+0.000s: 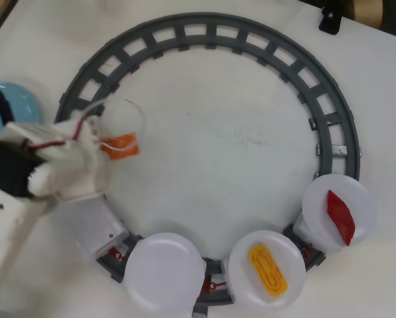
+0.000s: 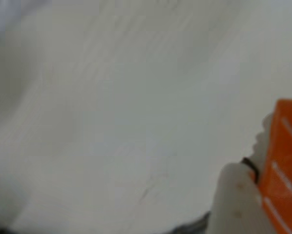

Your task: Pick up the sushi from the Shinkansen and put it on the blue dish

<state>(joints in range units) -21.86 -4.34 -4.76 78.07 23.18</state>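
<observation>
One claw point(image 1: 118, 146) on a white arm, recorded in the overhead view at the left side of a grey ring of track point(image 1: 284, 56), its fingers pinched on the salmon sushi point(image 1: 123, 144).

One salmon sushi, orange with white stripes, held in the claw's tips over the white table point(image 1: 218, 146), just inside the ring; in the wrist view it showed at the right edge point(image 2: 285, 161), pressed against a pale finger point(image 2: 236, 200), the rest of that view blurred.

One blue dish point(image 1: 16, 106), behind the claw at the left edge, outside the ring, partly hidden by the arm and a black cable.

One toy train point(image 1: 92, 225), just below the claw on the track, its front under the arm.

Three white plates on the cars beyond it: the nearest one bare point(image 1: 163, 271), the next with a yellow egg piece point(image 1: 267, 268), the farthest with a dark red piece point(image 1: 340, 215).
</observation>
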